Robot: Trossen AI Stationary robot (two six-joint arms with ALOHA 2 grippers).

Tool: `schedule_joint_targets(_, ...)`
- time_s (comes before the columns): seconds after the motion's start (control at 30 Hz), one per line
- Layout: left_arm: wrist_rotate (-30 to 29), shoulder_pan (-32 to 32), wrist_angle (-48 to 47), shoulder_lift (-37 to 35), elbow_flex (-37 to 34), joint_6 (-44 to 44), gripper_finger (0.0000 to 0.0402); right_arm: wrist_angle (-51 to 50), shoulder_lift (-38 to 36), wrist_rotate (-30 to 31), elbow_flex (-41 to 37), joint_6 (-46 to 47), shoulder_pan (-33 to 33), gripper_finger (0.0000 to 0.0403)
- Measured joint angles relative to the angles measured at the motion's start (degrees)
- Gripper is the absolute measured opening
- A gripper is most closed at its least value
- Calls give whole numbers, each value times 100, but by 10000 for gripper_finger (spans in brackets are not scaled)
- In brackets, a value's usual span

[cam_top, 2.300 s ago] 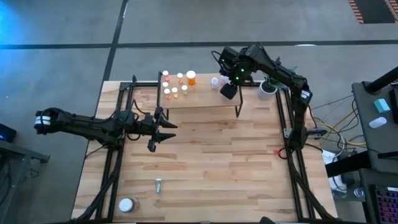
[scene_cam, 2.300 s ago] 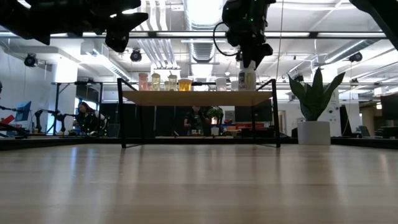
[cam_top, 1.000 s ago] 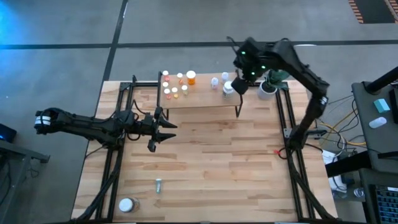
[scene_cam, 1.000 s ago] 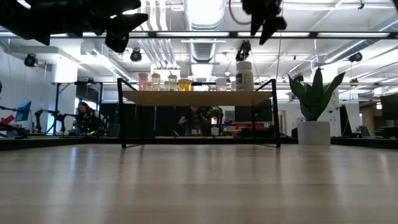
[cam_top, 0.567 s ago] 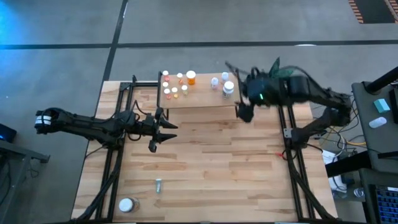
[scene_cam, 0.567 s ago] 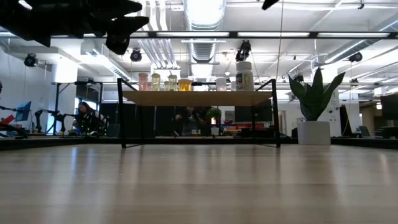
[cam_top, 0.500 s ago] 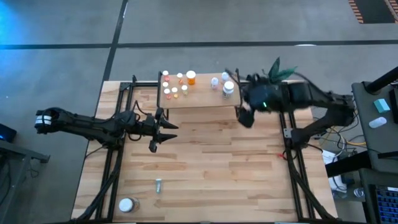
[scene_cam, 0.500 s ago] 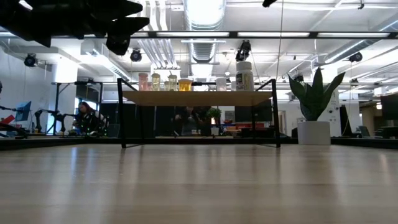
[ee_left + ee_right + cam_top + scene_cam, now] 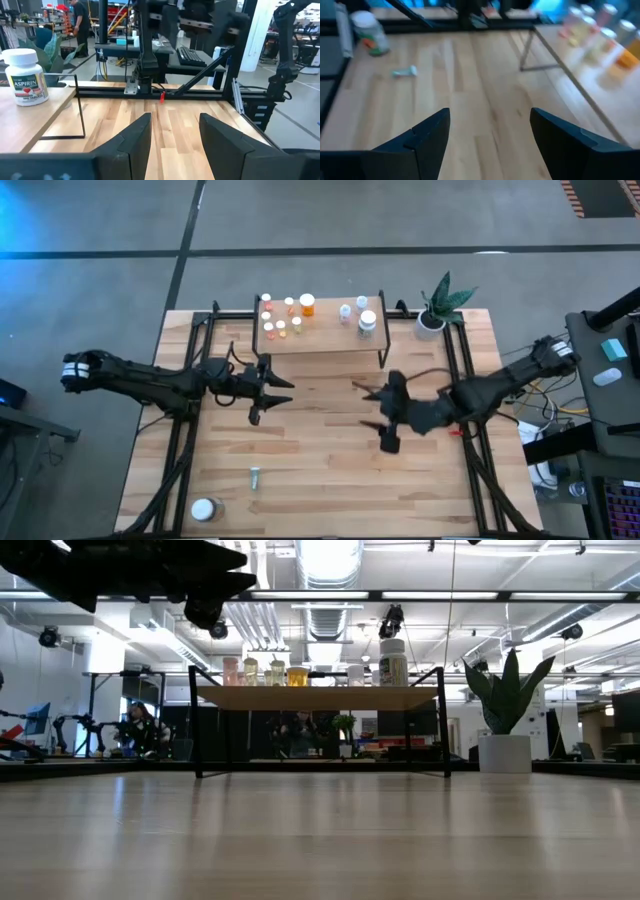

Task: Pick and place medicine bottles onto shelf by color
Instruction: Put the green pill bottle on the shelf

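Observation:
The shelf (image 9: 322, 330) stands at the table's far middle. Orange, red and yellow medicine bottles (image 9: 283, 319) stand on its left end, white ones (image 9: 362, 314) on its right end, among them an aspirin bottle (image 9: 25, 77). A small vial (image 9: 254, 476) lies on its side near the table's near left corner, beside a white-capped bottle (image 9: 204, 508) standing upright. My left gripper (image 9: 280, 390) hovers open, left of the shelf's near edge. My right gripper (image 9: 378, 415) is open above the table's middle, pointing toward the table's left side, where its wrist view shows the vial (image 9: 405, 72).
A potted plant (image 9: 436, 308) stands at the far right, beside the shelf. Black frame rails (image 9: 190, 430) run along the table's left and right sides. Bare planks (image 9: 320, 470) spread between the shelf and the near edge. People and desks show in the room behind.
My right gripper has swung away from the white bottles on the shelf's right end, toward the table's near edge. It has turned to face the table's left side and stays open. The bottles on the shelf have kept their places.

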Motion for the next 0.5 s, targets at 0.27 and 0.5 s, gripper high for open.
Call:
schedule_joint_targets(0.27,199,-2,-465,-51,154,-388,151,1865,-26,336,-1056,-191,340,263)
schedule_joint_targets(0.5,604,-123,-3120,-379,958,-1077,151,2289,-26,357,-1319,-310,329,263)
